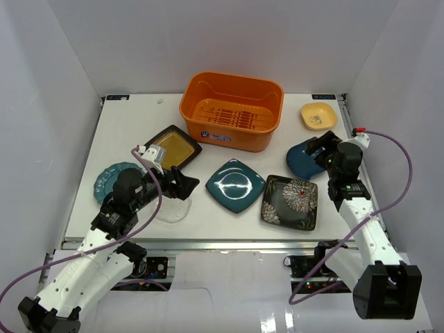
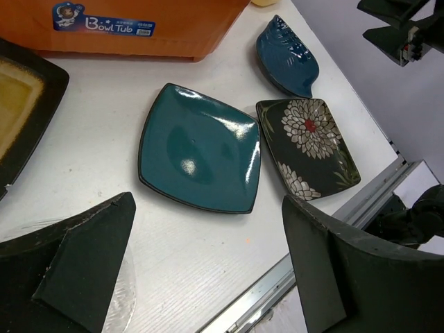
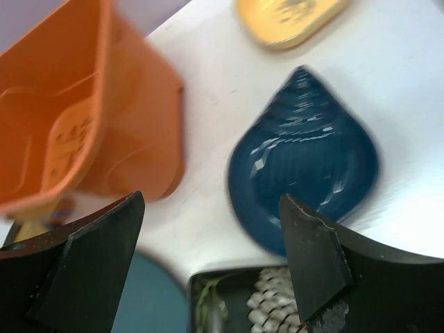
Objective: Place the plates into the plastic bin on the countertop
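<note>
The orange plastic bin (image 1: pixel 232 111) stands empty at the back middle of the white countertop (image 1: pixel 132 132). Around it lie the yellow plate (image 1: pixel 318 116), dark blue plate (image 1: pixel 304 163), teal square plate (image 1: pixel 235 185), black floral plate (image 1: pixel 290 202), black-rimmed amber plate (image 1: pixel 172 148), teal scalloped plate (image 1: pixel 109 179) and clear glass plate (image 1: pixel 173 209). My left gripper (image 1: pixel 186 184) is open and empty, between the glass plate and the teal square plate (image 2: pixel 198 156). My right gripper (image 1: pixel 320 147) is open and empty, hovering over the dark blue plate (image 3: pixel 305 173).
The metal rail (image 1: pixel 229 243) runs along the front edge. White walls enclose the left, back and right sides. The bin's label (image 2: pixel 104 21) faces the front. The floral plate (image 2: pixel 309 146) lies close to the rail.
</note>
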